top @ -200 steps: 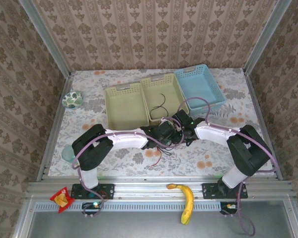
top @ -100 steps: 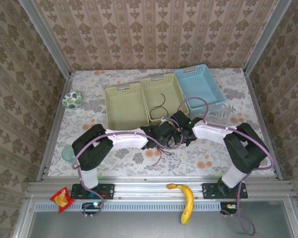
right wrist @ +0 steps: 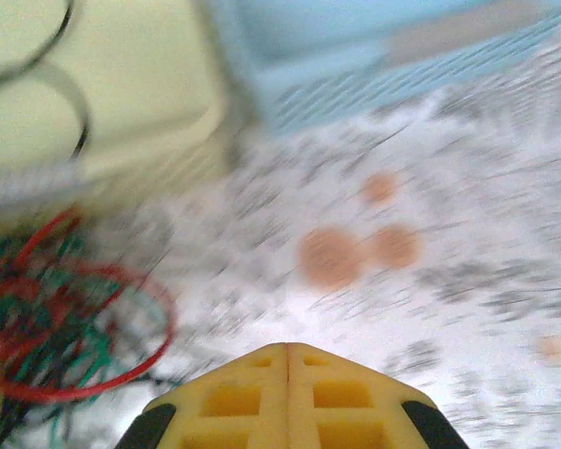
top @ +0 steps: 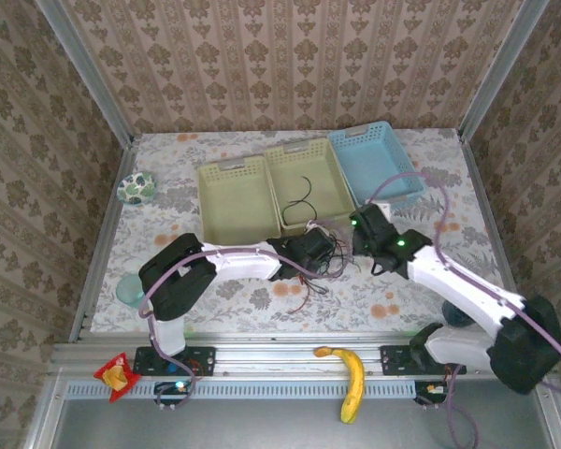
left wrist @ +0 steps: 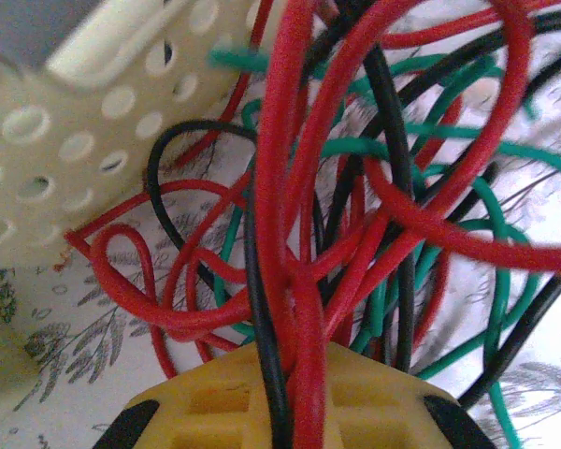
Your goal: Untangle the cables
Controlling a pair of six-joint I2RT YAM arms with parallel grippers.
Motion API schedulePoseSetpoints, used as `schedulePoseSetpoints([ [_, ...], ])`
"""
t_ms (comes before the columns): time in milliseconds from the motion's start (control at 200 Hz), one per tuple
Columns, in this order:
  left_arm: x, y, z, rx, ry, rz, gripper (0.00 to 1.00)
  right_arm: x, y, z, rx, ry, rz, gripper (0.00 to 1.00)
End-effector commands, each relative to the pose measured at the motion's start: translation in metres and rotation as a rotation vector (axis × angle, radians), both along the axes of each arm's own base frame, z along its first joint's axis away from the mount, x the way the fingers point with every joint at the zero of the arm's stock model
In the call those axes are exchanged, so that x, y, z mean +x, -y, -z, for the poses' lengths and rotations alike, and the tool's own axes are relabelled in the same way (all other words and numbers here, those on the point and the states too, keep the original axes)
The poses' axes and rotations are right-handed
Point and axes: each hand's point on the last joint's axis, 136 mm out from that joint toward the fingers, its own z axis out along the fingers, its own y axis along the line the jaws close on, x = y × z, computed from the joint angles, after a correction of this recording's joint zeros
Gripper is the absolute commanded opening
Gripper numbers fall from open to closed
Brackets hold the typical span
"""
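Landmark is the middle basket (top: 295, 148), the pale green one in the row of three. The cables (top: 329, 254) sit bunched on the floral table (top: 252, 304) just off the middle basket's near right corner, with red, green and black all looped through each other. The left gripper (left wrist: 285, 374) is at that same near edge, jaws pinched tight on a red strand (left wrist: 304, 318) and a black strand (left wrist: 260, 309) that run straight down between the yellow pads. The green strand (left wrist: 467, 215) loops behind those two and is not in the pinch as far as the wrist view shows. A perforated basket wall (left wrist: 75, 159) sits just beside the bundle, with a low red loop at its foot; cannot tell if they touch. The right gripper (right wrist: 287, 351) has its pads flush together with nothing between them. From above it is off the middle basket's near right corner, on the far side of the bundle from the left gripper and close to it. The right wrist view is motion-blurred, so contact with the bundle cannot be told. A separate loose black wire (top: 299, 196) lies curled inside the middle basket. The blue basket (top: 369, 154) butts against the middle basket's right side
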Motion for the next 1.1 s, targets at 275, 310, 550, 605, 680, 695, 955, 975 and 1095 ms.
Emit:
schedulePoseSetpoints([
  [275,-0.019,-0.041,0.038,0.148,-0.101,-0.026,0.07,0.004,0.066,-0.112,-0.009,0.302,0.194,0.0],
  [310,-0.019,-0.04,0.038,0.145,-0.102,-0.022,0.07,0.006,0.054,-0.1,0.024,0.255,0.141,0.0],
  [550,-0.019,-0.038,0.039,0.139,-0.108,-0.015,0.07,-0.04,-0.09,0.009,0.365,-0.121,-0.476,0.28],
  [605,-0.02,-0.037,0.038,0.135,-0.109,-0.008,0.07,-0.055,-0.108,0.02,0.41,-0.161,-0.567,0.33],
  [680,-0.021,-0.035,0.037,0.127,-0.115,0.001,0.07,-0.063,-0.112,0.029,0.398,-0.197,-0.612,0.38],
  [695,-0.021,-0.035,0.037,0.124,-0.116,0.0,0.07,-0.064,-0.113,0.03,0.395,-0.204,-0.621,0.38],
  [955,-0.024,-0.03,0.035,0.053,-0.169,0.03,0.08,-0.072,-0.127,0.078,0.364,-0.412,-0.656,0.4],
  [975,-0.025,-0.029,0.035,0.046,-0.176,0.033,0.08,-0.072,-0.128,0.08,0.358,-0.418,-0.657,0.39],
  [1095,-0.025,-0.027,0.032,-0.001,-0.208,0.044,0.09,-0.07,-0.133,0.088,0.351,-0.435,-0.672,0.39],
])
